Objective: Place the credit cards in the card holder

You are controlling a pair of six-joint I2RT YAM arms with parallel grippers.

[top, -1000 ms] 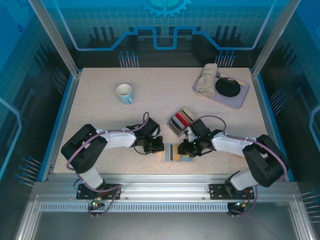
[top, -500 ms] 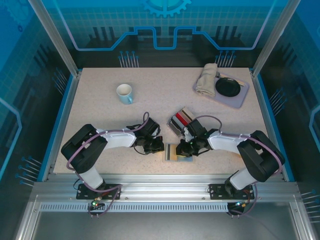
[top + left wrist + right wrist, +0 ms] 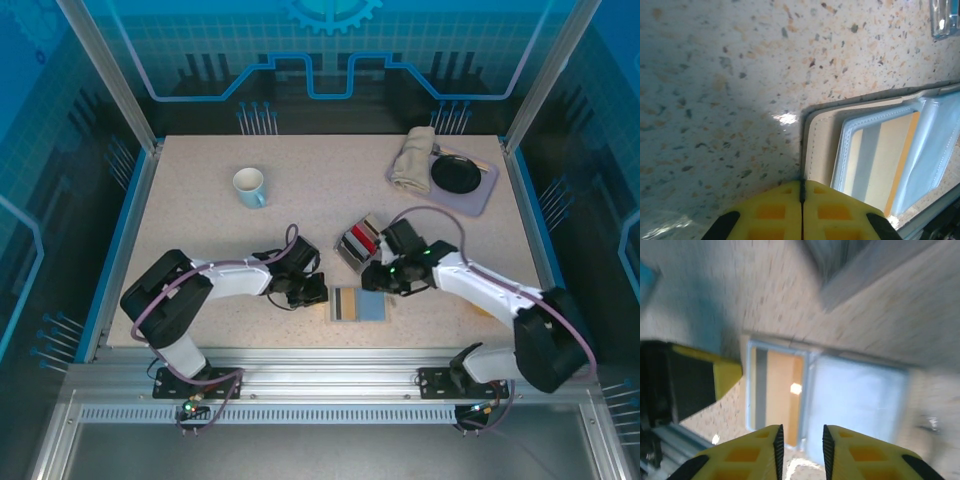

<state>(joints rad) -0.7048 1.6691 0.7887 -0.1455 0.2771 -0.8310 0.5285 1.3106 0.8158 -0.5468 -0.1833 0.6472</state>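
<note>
The card holder (image 3: 372,306) lies open flat near the table's front edge. Its left clear pocket holds a tan card (image 3: 348,304) with a grey stripe, also seen as the tan card (image 3: 780,390) and the tan card (image 3: 885,150). The right panel (image 3: 855,400) is pale blue-grey. A fanned stack of credit cards (image 3: 362,240), red, dark and white, lies just behind the holder. My left gripper (image 3: 318,291) is shut, and its yellow tips (image 3: 802,186) touch the beige left edge of the card holder (image 3: 819,145). My right gripper (image 3: 378,279) hovers over the holder's back edge, open (image 3: 800,434) with nothing between its fingers.
A light blue mug (image 3: 249,187) stands at the back left. A lilac tray (image 3: 480,196) at the back right carries a folded cloth (image 3: 412,160) and a black dish (image 3: 456,174). The metal front rail (image 3: 330,362) runs close below the holder.
My right gripper has drawn back and up off the card holder toward the card stack, its jaws now apart. The whole open holder shows. The left gripper has stayed put.
</note>
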